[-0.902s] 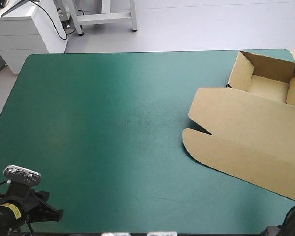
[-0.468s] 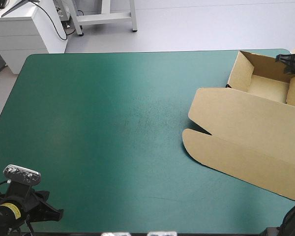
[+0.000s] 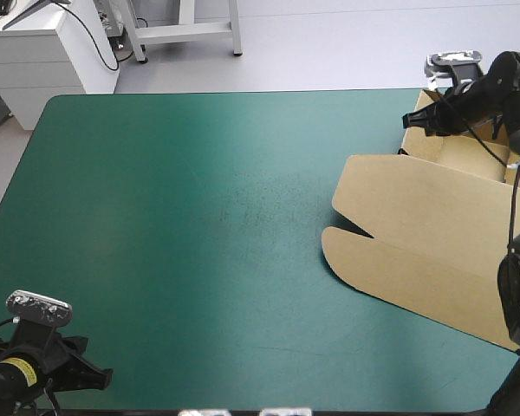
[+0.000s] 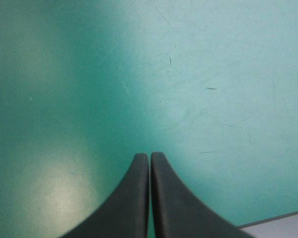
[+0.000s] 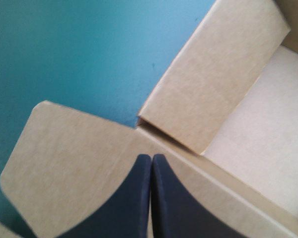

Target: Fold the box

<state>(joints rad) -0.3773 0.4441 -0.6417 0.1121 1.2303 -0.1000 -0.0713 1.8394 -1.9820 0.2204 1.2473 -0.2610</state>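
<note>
Checking progress: the box (image 3: 425, 225) sits at the surface's (image 3: 182, 243) far right corner, tray walls up and tucked, lid flat toward the near edge; I judge only the lid is left. My right pincer (image 5: 151, 156), clenched and empty, has swung in over the tray's left wall. The left pincer (image 4: 150, 156) is clenched and unmoved.

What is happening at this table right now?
A two-armed robot is folding a brown box. The box lies at the right side of the table, as an open tray with its lid flat. The right gripper is over the tray's left wall, near the lid's fold, fingers shut and holding nothing. The left gripper is at the near left corner, fingers shut, far from the box.
</note>
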